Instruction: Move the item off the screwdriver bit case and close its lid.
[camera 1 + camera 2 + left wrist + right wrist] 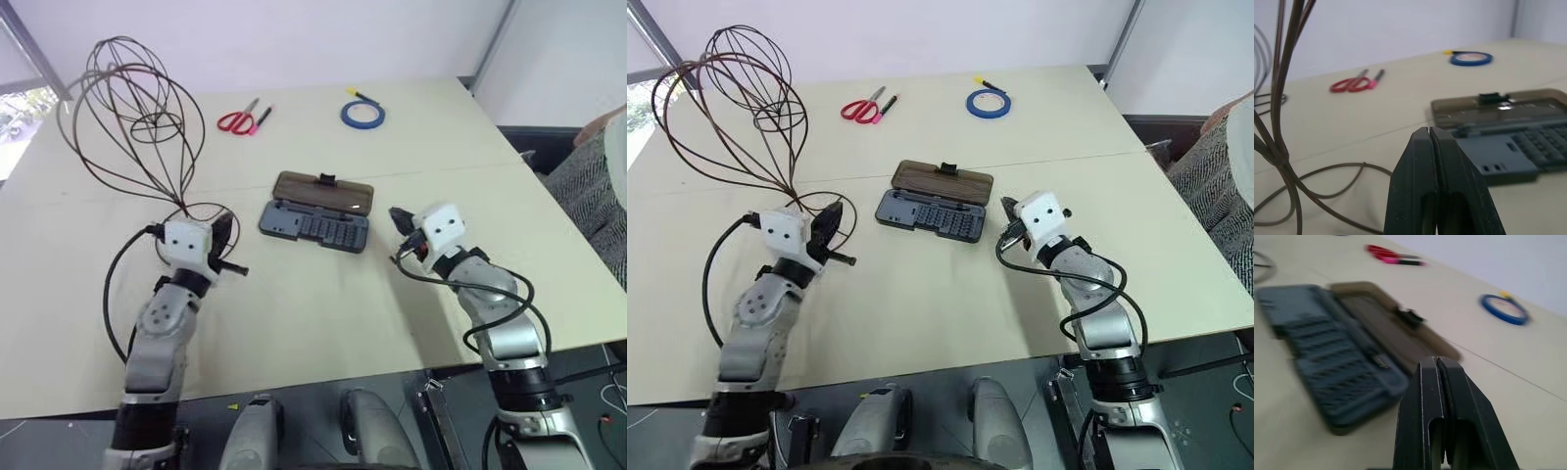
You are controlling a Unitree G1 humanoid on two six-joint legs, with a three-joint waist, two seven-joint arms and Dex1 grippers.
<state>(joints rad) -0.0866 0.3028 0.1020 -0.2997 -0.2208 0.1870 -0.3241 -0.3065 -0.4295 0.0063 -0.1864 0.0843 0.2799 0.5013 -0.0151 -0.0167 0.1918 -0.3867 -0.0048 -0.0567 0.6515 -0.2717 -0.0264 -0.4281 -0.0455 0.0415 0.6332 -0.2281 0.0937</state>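
The item (132,108), a big cage of thin dark wire loops, stands on the table to the left of the screwdriver bit case (313,227), apart from it. Its wire ring base (201,213) lies beside my left gripper (223,235), which is shut with nothing between its fingers (1420,161); the wires pass next to them. The case lies open, rows of bits showing. Its smoky-brown lid (323,193) is folded flat behind the tray, the black latch tab (326,179) on the far edge. My right gripper (402,220) hovers shut just right of the case.
Red-handled scissors (243,120) and a blue tape roll (362,115) lie at the far side of the beige table (323,313). A person's sleeve (598,176) shows past the table's right edge. The front edge runs close under my arms.
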